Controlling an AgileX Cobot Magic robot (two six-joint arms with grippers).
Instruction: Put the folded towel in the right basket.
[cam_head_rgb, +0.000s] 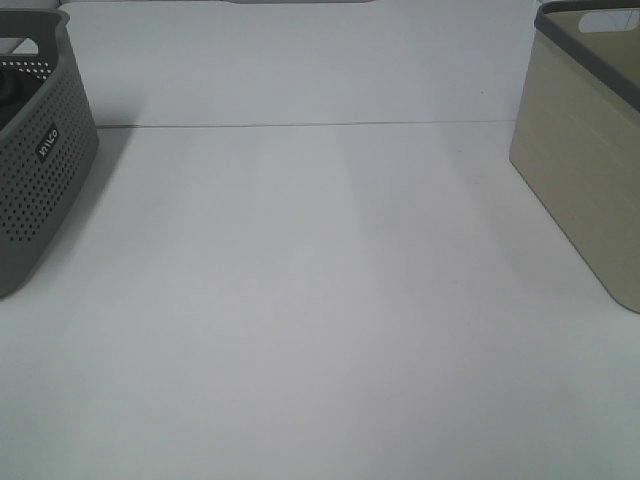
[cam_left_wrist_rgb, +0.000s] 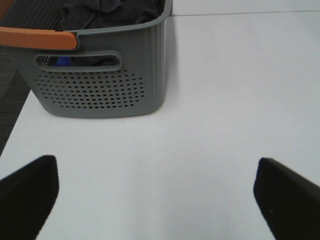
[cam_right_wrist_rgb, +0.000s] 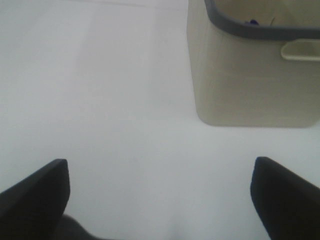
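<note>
The right basket (cam_head_rgb: 590, 150) is beige with a dark grey rim and stands at the right edge of the white table; it also shows in the right wrist view (cam_right_wrist_rgb: 250, 70). No folded towel lies on the table. Dark cloth (cam_left_wrist_rgb: 110, 12) fills the grey perforated left basket (cam_left_wrist_rgb: 100, 85), which the exterior view shows at the left edge (cam_head_rgb: 40, 160). My left gripper (cam_left_wrist_rgb: 155, 195) is open and empty over bare table, short of the grey basket. My right gripper (cam_right_wrist_rgb: 160, 195) is open and empty over bare table, short of the beige basket. Neither gripper shows in the exterior view.
The white table (cam_head_rgb: 320, 300) spans the space between the two baskets. An orange handle (cam_left_wrist_rgb: 35, 37) lies across the grey basket's rim. The table's left edge and dark floor (cam_left_wrist_rgb: 10, 90) show in the left wrist view.
</note>
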